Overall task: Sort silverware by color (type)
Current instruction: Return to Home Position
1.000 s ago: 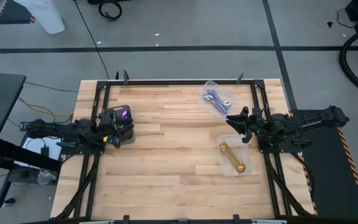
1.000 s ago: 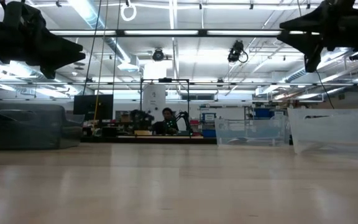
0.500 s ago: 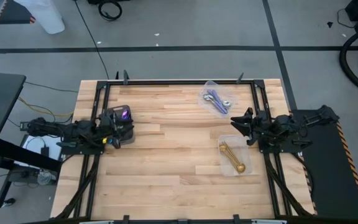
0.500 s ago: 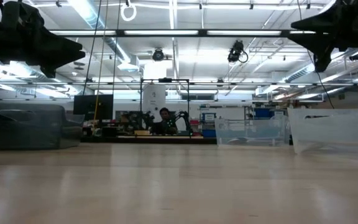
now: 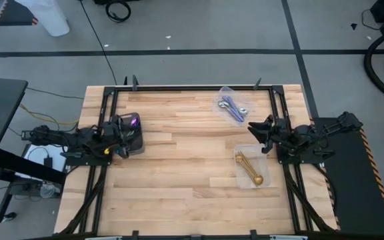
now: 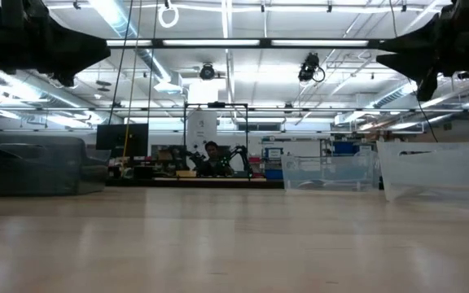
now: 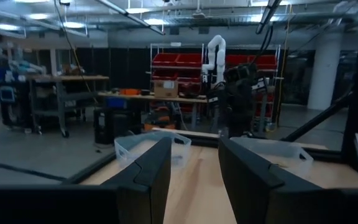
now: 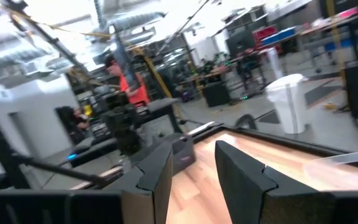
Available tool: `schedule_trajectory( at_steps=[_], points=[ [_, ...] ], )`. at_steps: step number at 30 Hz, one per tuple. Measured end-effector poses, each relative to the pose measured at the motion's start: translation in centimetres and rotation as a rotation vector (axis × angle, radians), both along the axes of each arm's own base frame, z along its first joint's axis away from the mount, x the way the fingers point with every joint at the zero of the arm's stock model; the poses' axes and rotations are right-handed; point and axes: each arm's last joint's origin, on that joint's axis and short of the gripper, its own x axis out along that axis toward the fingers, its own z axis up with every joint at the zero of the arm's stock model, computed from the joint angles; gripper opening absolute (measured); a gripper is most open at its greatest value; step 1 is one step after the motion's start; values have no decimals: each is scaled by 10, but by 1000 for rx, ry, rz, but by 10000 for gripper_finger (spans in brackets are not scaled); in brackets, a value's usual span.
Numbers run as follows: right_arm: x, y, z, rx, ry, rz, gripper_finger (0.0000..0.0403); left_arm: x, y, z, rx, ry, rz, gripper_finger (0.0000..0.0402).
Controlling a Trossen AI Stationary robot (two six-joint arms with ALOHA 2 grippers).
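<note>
Sorted by colour: the gold spoons (image 5: 249, 168) lie together in a clear container (image 5: 240, 180) close to the right edge of the tabletop (image 5: 192, 193). The silver spoons with lilac handles (image 5: 232, 107) fill a second clear container (image 5: 223, 91) by the far edge, toward the right corner. A glint of iridescent purple-blue spoons (image 5: 134, 123) shows in the dark tray (image 5: 139, 145) at the middle of the left edge. How many lie in each I cannot count from above.

My right claw (image 8: 194, 165) hangs above the right edge, between the two clear containers and touching neither. Its fingers are parted by a moderate gap and hold nothing. My left claw (image 7: 194, 162) sits over the left edge, partly covering the dark tray from above. It is likewise parted and empty, and it faces across the wood toward the containers. Both claws are well clear of the tabletop. In the room beyond the far edge, a person (image 6: 210, 155) is at a bench.
</note>
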Motion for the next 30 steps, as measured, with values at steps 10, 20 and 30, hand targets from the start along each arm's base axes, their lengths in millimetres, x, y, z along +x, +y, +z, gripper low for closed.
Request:
schedule_trajectory(
  at_steps=[10, 20, 30],
  points=[
    [2, -1, -13, 86, 91, -18, 132, 0, 0, 1, 49, 9, 13, 141],
    [4, 6, -29, -55, 281, 190, 132, 0, 0, 2, -126, -58, -18, 141],
    [4, 7, -29, -152, 304, 219, 132, 0, 0, 1, -10, -13, 8, 141]
  ],
)
